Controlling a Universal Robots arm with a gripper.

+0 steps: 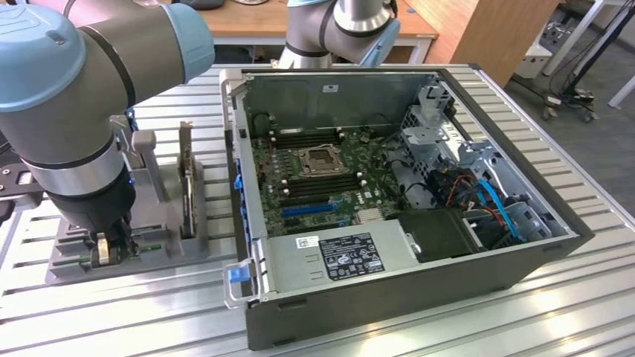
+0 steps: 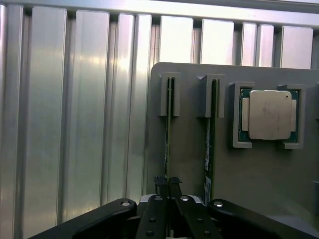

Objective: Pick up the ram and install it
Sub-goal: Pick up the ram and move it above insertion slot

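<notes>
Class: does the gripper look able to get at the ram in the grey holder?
Likely yes: the gripper is shut on the ram in its holder, and the neighbouring stick stands clear.

On my feed the ram (image 2: 168, 144) stands on edge in the holder (image 2: 189, 164), right between the fingers (image 2: 160, 183). Second stick (image 2: 209, 149) is just beside them, processor (image 2: 269, 114) further out past it.

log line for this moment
gripper: shut on ram | ram: upright in gray holder slot | pc case: open

Ribbed aluminium tabletop (image 1: 149, 312), wooden desk (image 1: 248, 22) behind, grey floor (image 1: 605, 134) beyond
</notes>
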